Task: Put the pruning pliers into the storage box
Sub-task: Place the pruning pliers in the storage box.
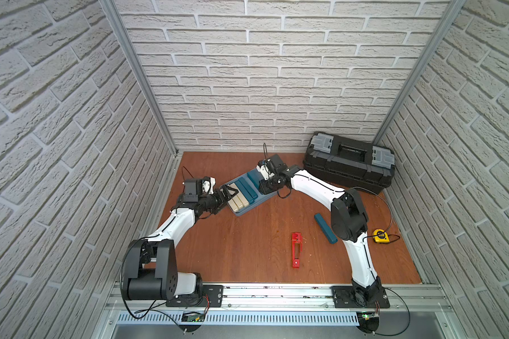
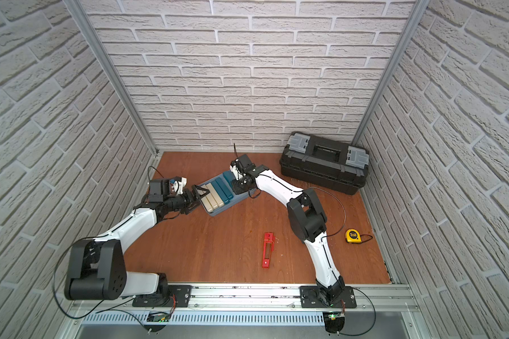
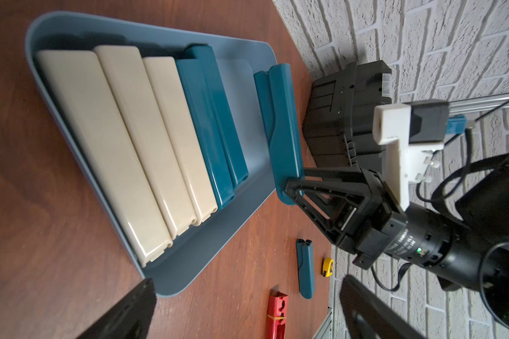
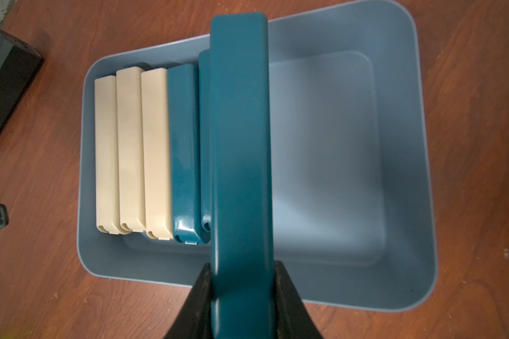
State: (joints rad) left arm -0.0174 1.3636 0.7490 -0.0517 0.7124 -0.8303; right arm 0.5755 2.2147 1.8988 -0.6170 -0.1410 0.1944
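Starting at the near side of the tabletop, you see two pruning pliers not yet stored. The red slotted one lies between the two arms with its long axis pointing from near to far. The loose teal one lies slanted just beside the elbow of the right arm, so I judge the right arm the nearer one for both. Further in, the left pincer stands wide and holds nothing, just beside the side of the storage box where the beige pieces lie. Inside the box, three beige and two teal pieces lie side by side, all in the same direction. The right pincer is closed on one end of a third teal piece and holds it above the box, its long axis parallel to the row. This is the relation you must watch: in the right wrist view the held piece covers a part of the second teal one, and the bare floor of the box is on its other side. I think it should go a little toward the bare side and then straight down, otherwise it may land on its neighbour. How high it hangs I cannot tell. Farthest stands the black toolbox, well apart.
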